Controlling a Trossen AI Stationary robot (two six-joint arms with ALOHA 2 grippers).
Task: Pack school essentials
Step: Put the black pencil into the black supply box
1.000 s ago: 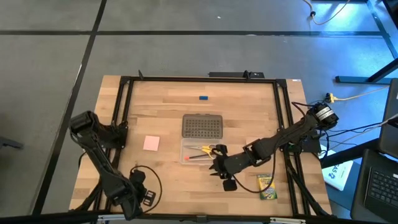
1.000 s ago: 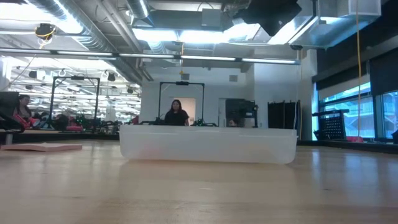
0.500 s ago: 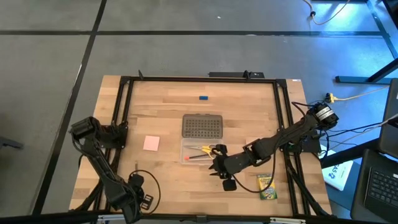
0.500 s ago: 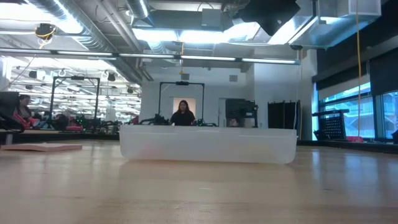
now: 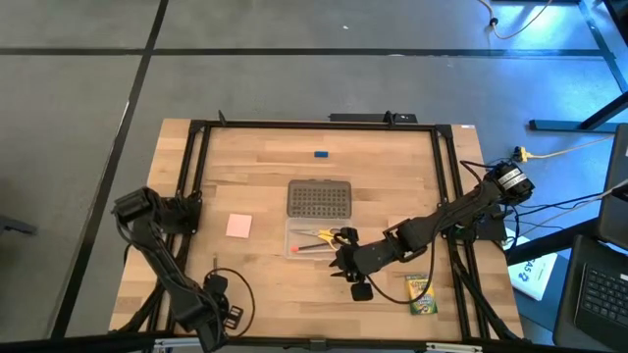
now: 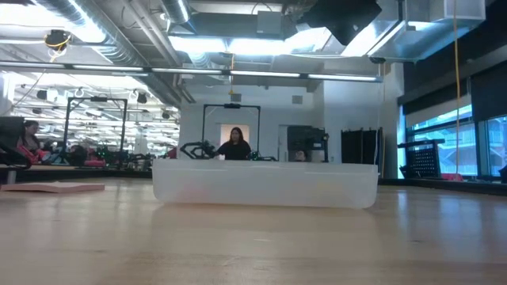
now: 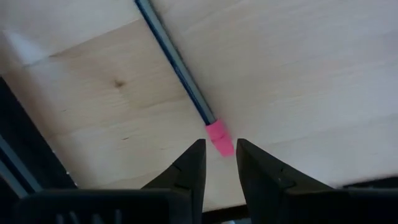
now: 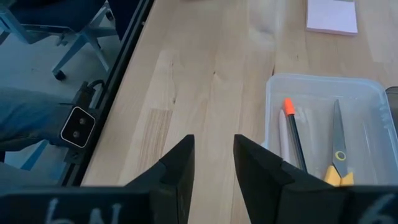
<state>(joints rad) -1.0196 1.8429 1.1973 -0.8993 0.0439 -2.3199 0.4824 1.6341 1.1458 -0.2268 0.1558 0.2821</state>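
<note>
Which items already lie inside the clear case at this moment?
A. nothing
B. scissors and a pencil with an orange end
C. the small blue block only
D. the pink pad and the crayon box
B: the right wrist view shows the scissors and an orange-tipped pencil lying inside the clear case.

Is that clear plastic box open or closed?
Open: the clear case shows scissors inside, and its grey dotted lid lies beside it.

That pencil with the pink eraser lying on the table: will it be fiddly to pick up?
Probably. The pencil looks thin and lies flat on the bare wood, leaving little to grab. Its slender round shape suggests it may roll if nudged. It looks stiff and straight, so it likely won't bend once gripped.
</note>
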